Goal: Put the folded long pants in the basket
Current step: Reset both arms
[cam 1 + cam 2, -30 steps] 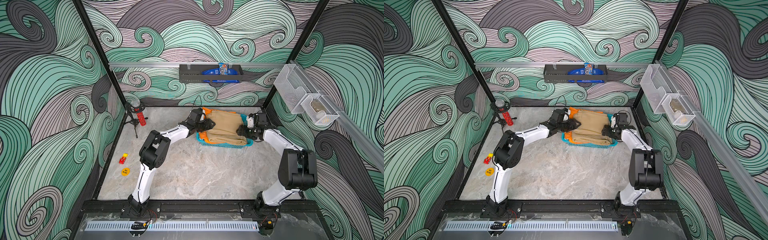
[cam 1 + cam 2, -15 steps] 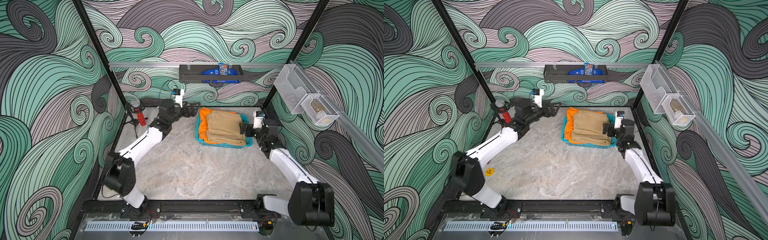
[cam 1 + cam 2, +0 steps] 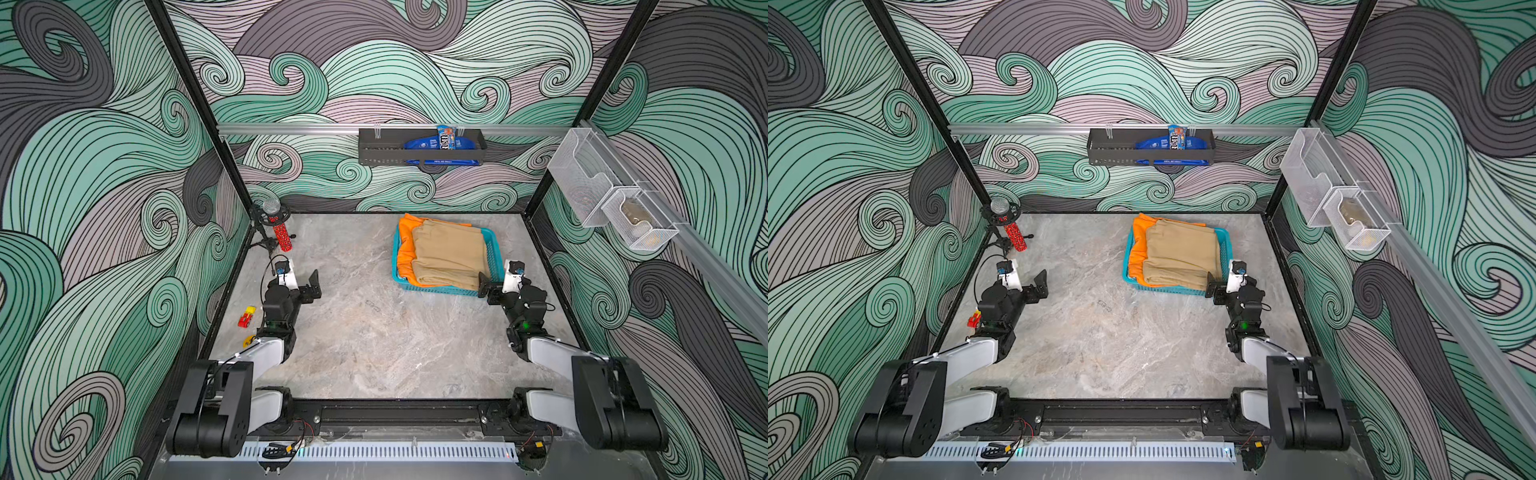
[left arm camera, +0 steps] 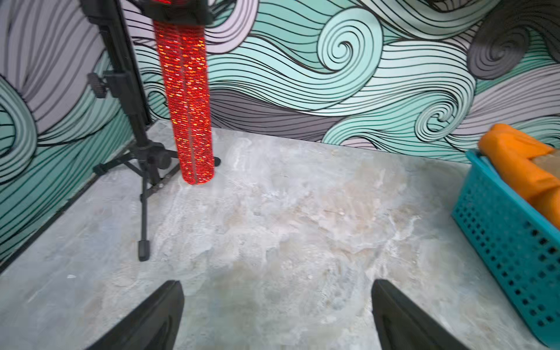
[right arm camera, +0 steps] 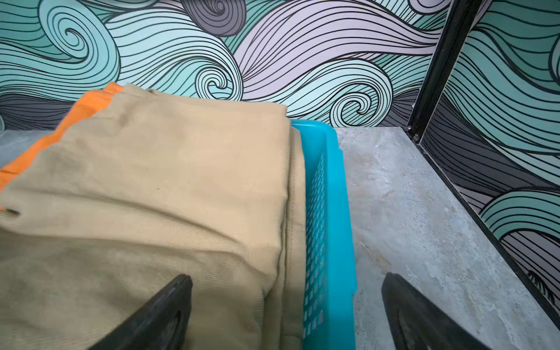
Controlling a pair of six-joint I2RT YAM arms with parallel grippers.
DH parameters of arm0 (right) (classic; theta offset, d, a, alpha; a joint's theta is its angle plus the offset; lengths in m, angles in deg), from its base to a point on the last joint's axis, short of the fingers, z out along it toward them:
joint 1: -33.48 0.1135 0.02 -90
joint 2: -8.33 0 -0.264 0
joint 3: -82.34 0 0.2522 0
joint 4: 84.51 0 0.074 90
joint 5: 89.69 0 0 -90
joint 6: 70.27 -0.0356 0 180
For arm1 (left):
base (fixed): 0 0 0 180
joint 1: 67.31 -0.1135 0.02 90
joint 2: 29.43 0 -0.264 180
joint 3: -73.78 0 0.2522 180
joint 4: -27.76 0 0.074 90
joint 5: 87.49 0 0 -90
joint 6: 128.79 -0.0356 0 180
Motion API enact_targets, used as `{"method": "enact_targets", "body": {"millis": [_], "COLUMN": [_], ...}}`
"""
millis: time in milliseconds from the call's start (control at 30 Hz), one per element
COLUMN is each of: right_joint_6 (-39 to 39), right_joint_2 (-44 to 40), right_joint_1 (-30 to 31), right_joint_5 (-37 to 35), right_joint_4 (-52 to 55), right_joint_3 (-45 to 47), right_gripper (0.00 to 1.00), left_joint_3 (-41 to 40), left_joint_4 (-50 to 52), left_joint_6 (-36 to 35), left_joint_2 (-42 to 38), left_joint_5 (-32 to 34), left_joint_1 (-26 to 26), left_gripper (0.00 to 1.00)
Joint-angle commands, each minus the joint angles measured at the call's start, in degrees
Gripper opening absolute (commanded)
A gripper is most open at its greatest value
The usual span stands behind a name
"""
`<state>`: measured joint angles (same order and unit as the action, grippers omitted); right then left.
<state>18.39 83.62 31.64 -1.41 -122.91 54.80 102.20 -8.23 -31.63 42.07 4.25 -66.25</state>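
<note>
The teal basket (image 3: 493, 249) (image 3: 1224, 245) stands at the back right of the table in both top views. Folded tan long pants (image 3: 451, 257) (image 5: 166, 188) lie on top inside it, over folded orange long pants (image 3: 405, 245) (image 4: 521, 163) that stick out along the left side. My left gripper (image 3: 313, 286) (image 4: 277, 281) is open and empty over bare table, well left of the basket (image 4: 509, 242). My right gripper (image 3: 484, 286) (image 5: 287, 275) is open at the basket's near right corner, one finger over the tan cloth and one outside the basket wall (image 5: 330, 212), gripping nothing.
A red glitter tube on a black tripod (image 3: 281, 237) stands at the back left corner. A small red and yellow toy (image 3: 246, 316) and a yellow disc (image 3: 248, 341) lie by the left edge. A black rack (image 3: 419, 146) and wire-mesh bins (image 3: 611, 208) hang on the walls.
Both arms have drawn back from the basket toward the front, the left one swinging far to the left side. Both grippers have opened and left the pants lying in the basket.
</note>
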Motion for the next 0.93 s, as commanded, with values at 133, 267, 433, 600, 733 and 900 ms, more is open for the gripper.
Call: {"method": "enact_targets", "body": {"millis": [133, 267, 433, 600, 733, 900], "right_joint_6": [0.6, 0.8, 0.9, 1.8, 1.6, 1.6], "right_joint_2": [15.0, 14.4, 13.4, 13.9, 14.0, 13.8], "right_joint_1": [-0.4, -0.8, -1.0, -0.7, -0.7, -0.7], "right_joint_5": [-7.4, -5.0, -4.6, -2.6, -2.9, -3.0], "right_joint_4": [-35.7, -31.2, -26.2, -26.2, -24.5, -25.5], "right_joint_3": [5.4, 3.9, 2.2, 1.8, 1.0, 1.4], "right_gripper": [1.0, 1.0, 1.0, 1.0, 1.0, 1.0], "left_joint_3": [-0.5, -5.6, -2.9, -3.1, -3.4, -3.2], "left_joint_4": [-17.1, -36.0, -25.8, -29.8, -31.2, -30.0], "left_joint_6": [-2.1, -4.7, -6.7, -7.2, -7.1, -7.1], "left_joint_2": [9.6, 19.5, 16.3, 18.7, 19.0, 18.8], "left_joint_5": [-5.3, -9.6, -10.2, -10.2, -10.1, -9.9], "left_joint_1": [-3.3, -3.1, -1.9, -1.6, -1.6, -1.6], "left_gripper": [0.99, 0.99, 0.99, 0.99, 0.99, 0.99]}}
